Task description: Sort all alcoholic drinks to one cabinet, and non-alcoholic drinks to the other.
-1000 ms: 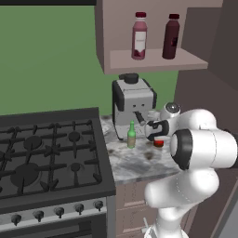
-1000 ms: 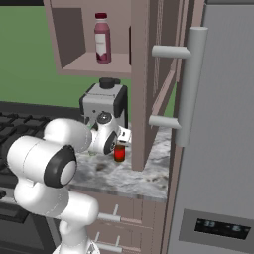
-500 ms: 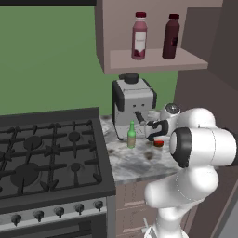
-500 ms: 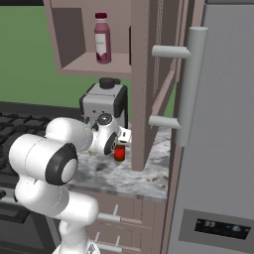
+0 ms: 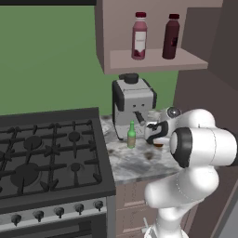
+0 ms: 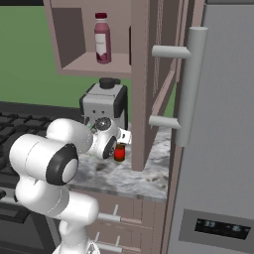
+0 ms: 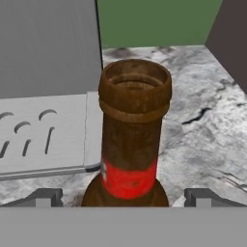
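The brown bottle (image 7: 134,140), rough amber glass with a thick round lip and a red label without readable writing, stood upright on the marbled grey tabletop (image 7: 202,120), between the fingertips (image 7: 46,197) of the hand (image 7: 124,198), which was spread wide and gripped nothing. At its 9 o'clock in the hand view sat the boxy grey coffee machine (image 5: 133,104), with the slim green bottle (image 5: 131,135) before it in the left base view. On the cabinet shelf (image 5: 153,60) above stood the pink bottle (image 5: 139,36), white-labelled, and the maroon bottle (image 5: 170,36).

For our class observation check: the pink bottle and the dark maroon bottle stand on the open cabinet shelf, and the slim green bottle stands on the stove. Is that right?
Not quite. The slim green bottle stands on the marble counter before the grey coffee machine, as the left base view shows. The pink bottle and dark maroon bottle are on the cabinet shelf.
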